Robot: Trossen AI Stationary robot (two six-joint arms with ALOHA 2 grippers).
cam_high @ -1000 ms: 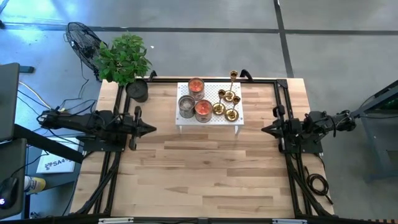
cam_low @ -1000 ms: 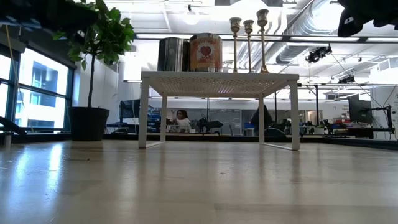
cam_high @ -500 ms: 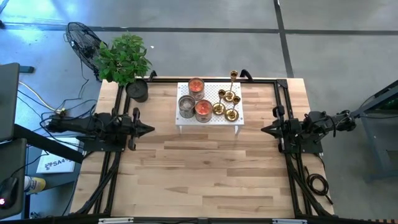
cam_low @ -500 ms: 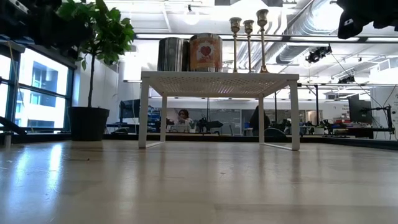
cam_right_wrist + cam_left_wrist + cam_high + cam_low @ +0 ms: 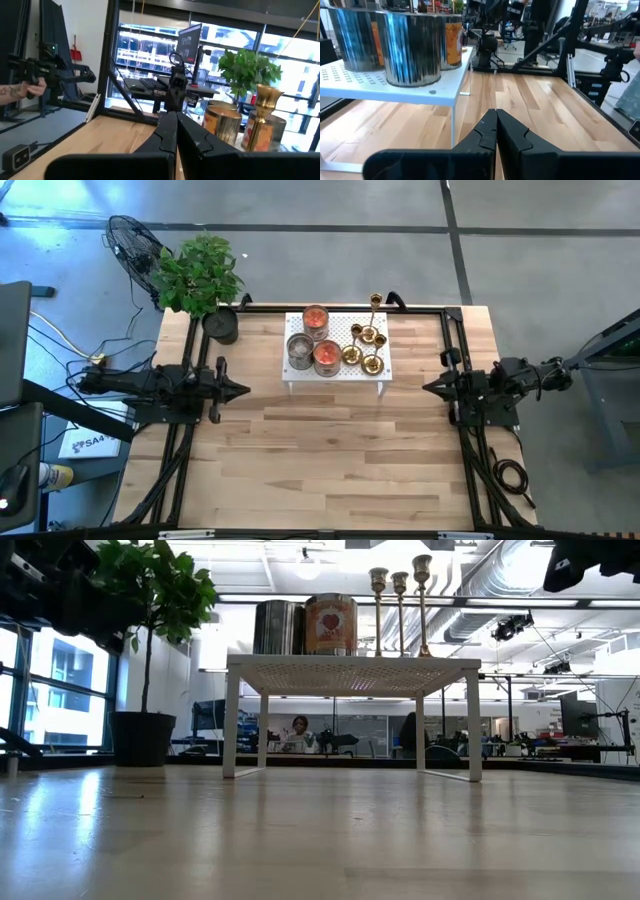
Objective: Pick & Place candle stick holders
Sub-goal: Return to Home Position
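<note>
High view. Shows a white shelf (image 5: 336, 373) at upper centre of the table (image 5: 330, 450). Places the gold holders (image 5: 366, 346) in a cluster on its right half, upright, the tallest at the shelf's upper right corner. Puts two jars (image 5: 326, 356) and a tin (image 5: 299, 351) on the left half, just beside the holders. Finds the left gripper (image 5: 244, 390) at centre left, fingers pressed together and gripping nothing, pointing right, well apart from the shelf. Finds the right gripper (image 5: 426, 388) at centre right, likewise closed and empty, pointing left. Sets a plant (image 5: 198, 272) at upper left.

Low view. Shows the shelf (image 5: 350, 662) at upper centre on white legs. Lines up three holders (image 5: 400, 582) on its right part, stems upright, with a jar (image 5: 331, 625) and the tin (image 5: 278, 627) to their left. Keeps the plant (image 5: 150, 580) at upper left and a seated person (image 5: 298, 729) far behind, under the shelf.

Left wrist view. Shows the left gripper (image 5: 496, 113) with fingers meeting at the tips, empty, over bare wood near the shelf (image 5: 395, 90), which carries the tin (image 5: 412, 47).

Right wrist view. Shows the right gripper (image 5: 175, 116) closed on nothing, with one holder (image 5: 267, 102) and the plant (image 5: 247, 70) beyond it, and a person's hand (image 5: 20, 90) off the table.
</note>
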